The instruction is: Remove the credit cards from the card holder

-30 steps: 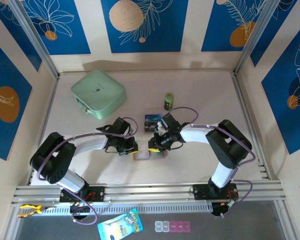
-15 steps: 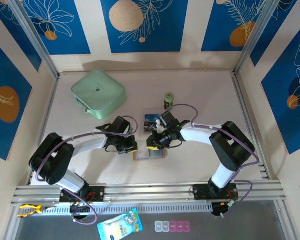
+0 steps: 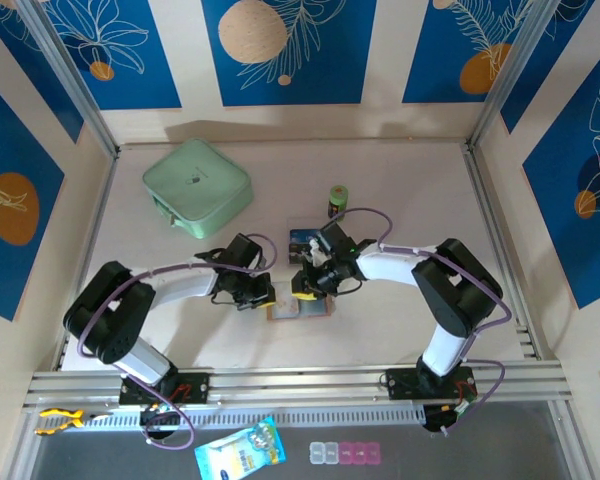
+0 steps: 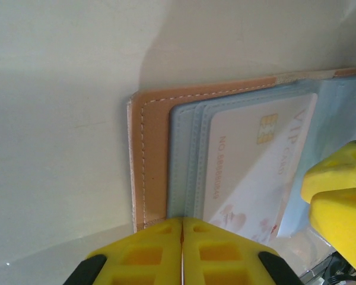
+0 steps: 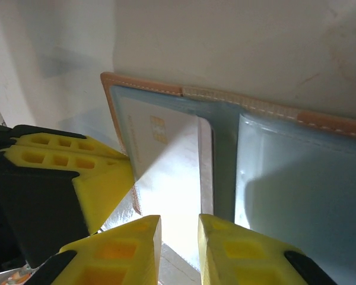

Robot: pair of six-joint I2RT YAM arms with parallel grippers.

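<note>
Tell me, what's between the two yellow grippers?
In the left wrist view, a pale VIP card sleeved in the card holder lies between the left gripper and right gripper.

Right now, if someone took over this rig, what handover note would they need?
Left gripper: shut, resting on the open card holder's left edge.
Right gripper: jaws slightly apart at the pale card, no grip visible.
Pale card sits in its sleeve. A dark card, seemingly out already, lies beyond the holder.
Done: holder opened.
Left: draw the pale card out, check other sleeves.
</note>
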